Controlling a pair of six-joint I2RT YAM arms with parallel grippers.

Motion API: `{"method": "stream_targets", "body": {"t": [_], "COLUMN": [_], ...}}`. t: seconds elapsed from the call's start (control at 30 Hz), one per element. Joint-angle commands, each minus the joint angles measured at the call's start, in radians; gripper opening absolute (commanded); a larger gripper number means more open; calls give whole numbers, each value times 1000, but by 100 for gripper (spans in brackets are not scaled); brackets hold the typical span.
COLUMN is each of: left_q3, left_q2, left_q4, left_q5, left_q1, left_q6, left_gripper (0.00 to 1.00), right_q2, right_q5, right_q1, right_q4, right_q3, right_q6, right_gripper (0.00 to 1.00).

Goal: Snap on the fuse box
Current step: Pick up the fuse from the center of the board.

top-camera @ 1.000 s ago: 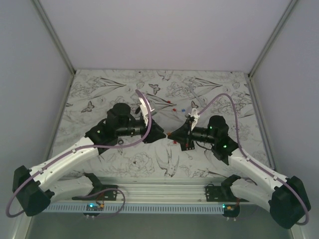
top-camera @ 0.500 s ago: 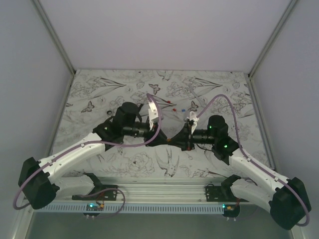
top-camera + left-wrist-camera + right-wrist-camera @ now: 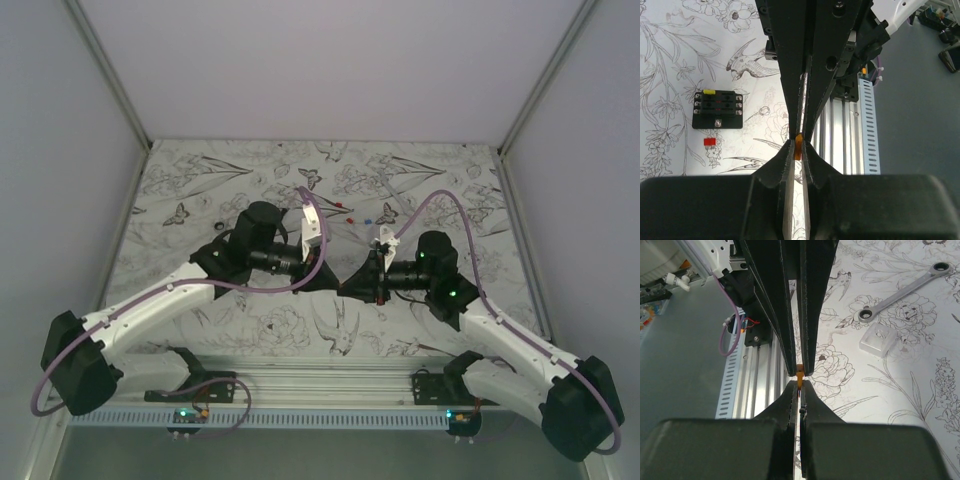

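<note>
The fuse box [image 3: 717, 109], a black block with a yellow fuse in one corner slot, lies on the patterned table at the left of the left wrist view, well apart from both grippers. My two grippers meet tip to tip above the table's near middle. The left gripper [image 3: 798, 148] [image 3: 335, 283] is shut on a small orange fuse [image 3: 798, 145]. The right gripper [image 3: 799, 386] [image 3: 352, 285] is shut on the other end of that orange fuse [image 3: 799, 373]. From above, the arms hide the fuse box.
A loose red fuse [image 3: 709, 142] lies just beside the fuse box. A ratchet wrench [image 3: 900, 292] and a clear plastic cover [image 3: 879, 339] lie on the table. Tiny loose fuses [image 3: 350, 215] sit farther back. The aluminium rail [image 3: 840, 140] runs along the near edge.
The left arm has swung right until its fingertips met the right gripper's. Its jaws have narrowed onto the orange fuse. The right gripper shifted slightly and stayed shut.
</note>
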Motion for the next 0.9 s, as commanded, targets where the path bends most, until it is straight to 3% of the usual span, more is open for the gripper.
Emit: {"method": "stream_targets", "body": {"t": [0.0,0.43,0.7,0.77,0.87], "left_q3": [26,37,37,37,30], "left_q2": [10,38,37,37,29], "left_q4": [3,-21,-43,-47,-48], "left_q5": [84,121,131,125,65], "left_q1": [-7,-12,-14,-14,-14], "left_q6": [35,51,64,62,44], "left_gripper": [10,13,0,0,0], "right_q2": [8,9,2,3,6], "right_q5": [-21,-26,-3,14,61], "right_q1": [-4,-5,-4,-4,-4], "right_q4": [1,-2,-7,-14,-35], "right_q3": [46,46,43,45,46], "right_q6": [-21,-25,-26,-25,-28], "right_gripper": [0,0,0,3,17]}}
